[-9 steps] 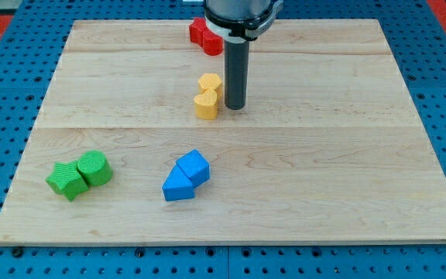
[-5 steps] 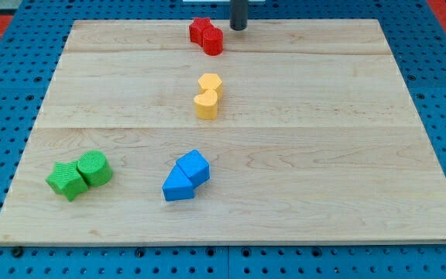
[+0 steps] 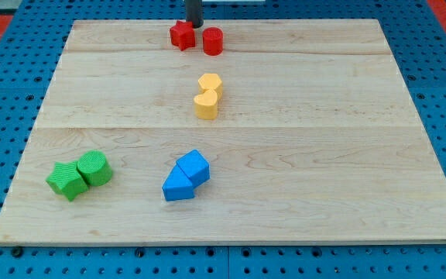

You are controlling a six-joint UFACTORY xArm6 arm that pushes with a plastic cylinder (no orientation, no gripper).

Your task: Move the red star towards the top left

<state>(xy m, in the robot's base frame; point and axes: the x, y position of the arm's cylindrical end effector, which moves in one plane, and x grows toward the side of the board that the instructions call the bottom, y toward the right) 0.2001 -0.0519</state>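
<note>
The red star (image 3: 181, 36) lies near the view's top edge of the wooden board (image 3: 324, 155), a little left of centre. A red cylinder (image 3: 213, 41) stands just to its right, with a small gap between them. My tip (image 3: 194, 26) is at the board's top edge, just above and right of the red star, close to or touching its upper right side. Only the lower part of the dark rod shows.
Two yellow blocks (image 3: 207, 96) sit together below the red ones. Two blue blocks (image 3: 186, 176) lie lower, near the middle. A green star (image 3: 66, 180) and a green cylinder (image 3: 94, 168) sit together at the lower left.
My tip moved from beside the yellow blocks up to the top edge, then left. The red star slid left and apart from the red cylinder.
</note>
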